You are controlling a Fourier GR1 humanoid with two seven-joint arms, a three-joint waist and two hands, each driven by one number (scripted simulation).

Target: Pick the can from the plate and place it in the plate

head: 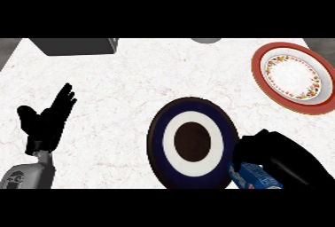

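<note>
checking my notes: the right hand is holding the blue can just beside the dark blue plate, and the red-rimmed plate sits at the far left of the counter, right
Not quite. The head view shows the red-rimmed plate at the far right of the counter, not the left. The rest holds: the right hand is curled round the blue can just beside the dark blue plate.

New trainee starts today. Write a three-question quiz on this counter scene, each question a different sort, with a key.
1. True or false: the can stands on the dark blue plate.
2. Which hand holds the can?
A. left hand
B. right hand
C. neither
3. Fill in: the red-rimmed plate lies at the counter's far ____ side.

Key:
1. False; it is beside that plate's right edge, in the hand.
2. B; the left hand rests open at the left.
3. right
</note>
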